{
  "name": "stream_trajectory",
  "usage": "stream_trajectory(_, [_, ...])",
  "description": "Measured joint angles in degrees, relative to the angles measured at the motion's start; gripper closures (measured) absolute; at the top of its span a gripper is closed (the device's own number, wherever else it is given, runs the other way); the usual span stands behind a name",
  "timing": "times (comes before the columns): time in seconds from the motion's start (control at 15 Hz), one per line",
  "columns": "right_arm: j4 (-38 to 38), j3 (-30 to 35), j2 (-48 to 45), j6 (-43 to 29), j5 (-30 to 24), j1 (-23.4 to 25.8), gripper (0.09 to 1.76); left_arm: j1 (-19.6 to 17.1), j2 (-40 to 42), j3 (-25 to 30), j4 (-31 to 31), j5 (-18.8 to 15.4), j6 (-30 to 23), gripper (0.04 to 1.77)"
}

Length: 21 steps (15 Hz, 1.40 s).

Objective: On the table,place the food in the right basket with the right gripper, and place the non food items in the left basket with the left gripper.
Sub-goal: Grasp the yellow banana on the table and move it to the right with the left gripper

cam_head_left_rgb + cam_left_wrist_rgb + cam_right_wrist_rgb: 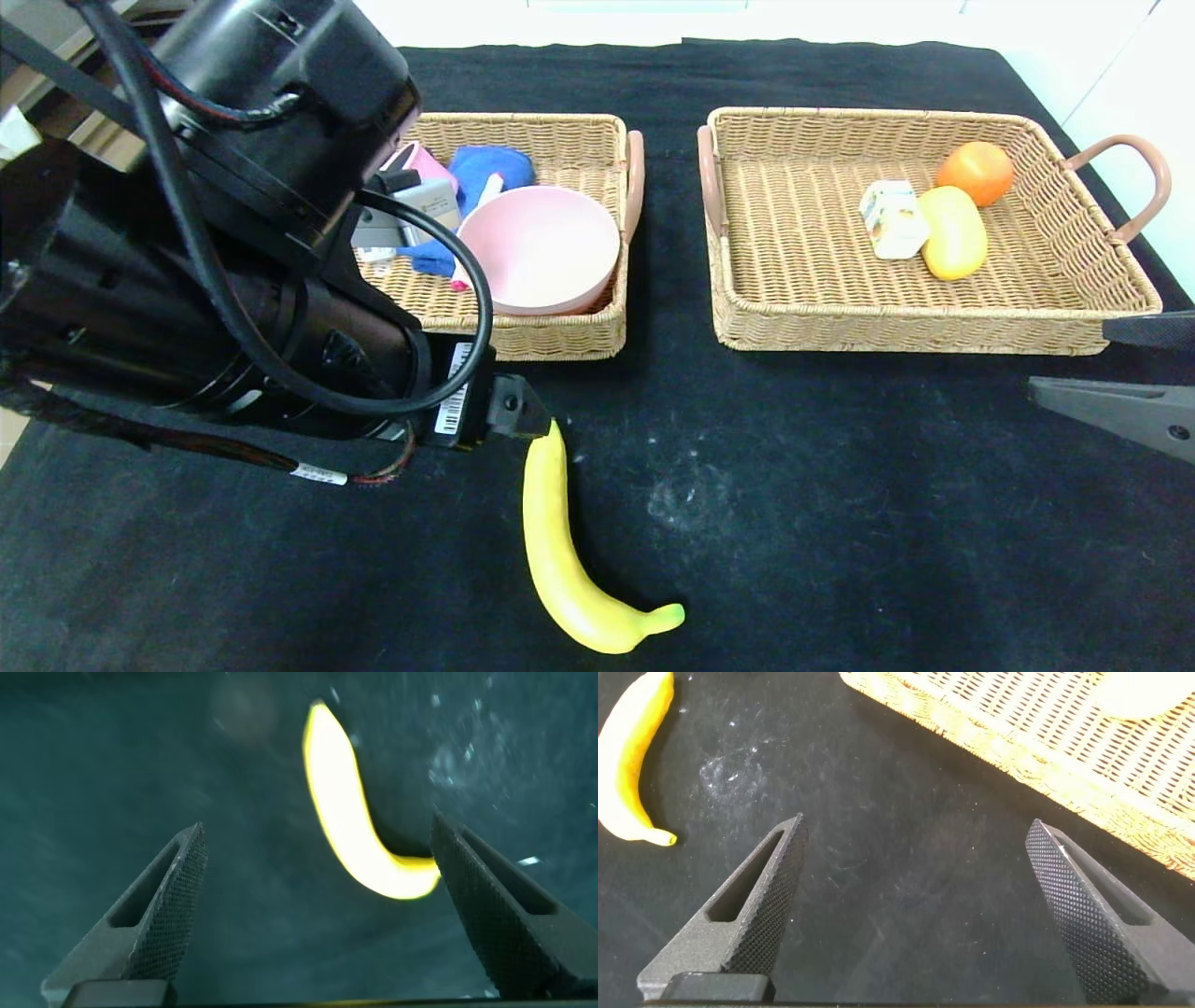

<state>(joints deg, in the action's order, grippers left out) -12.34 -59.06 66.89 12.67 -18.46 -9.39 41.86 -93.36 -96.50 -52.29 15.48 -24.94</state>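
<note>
A yellow banana (563, 546) lies on the black table in front of the baskets. My left gripper (515, 416) hangs open just above the banana's far tip and holds nothing. In the left wrist view the banana (341, 798) lies between and beyond the open fingers of the left gripper (316, 831). My right gripper (1067, 357) is open and empty at the table's right edge, in front of the right basket (822, 322). The right wrist view shows the right gripper (915, 826) over bare cloth, with the banana (631, 761) far off.
The left basket (560, 341) holds a pink bowl (541, 247), a blue cloth (490, 168) and small pink and grey items, partly hidden by my left arm. The right basket holds an orange (976, 173), a yellow fruit (954, 233) and a white carton (892, 219).
</note>
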Motion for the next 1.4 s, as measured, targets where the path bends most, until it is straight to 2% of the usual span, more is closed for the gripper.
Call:
stream_trajectory(0.4, [0.0,0.0,0.0,0.0,0.0,0.0,0.14,2.3,-5.0,0.4,-3.0,-3.1,-8.0,0.1])
stream_trajectory(1.4, [0.0,-0.2,-0.1,0.0,-0.1,0.6,0.14,4.4,-15.3,2.0,-2.9,-3.2,-18.3,0.09])
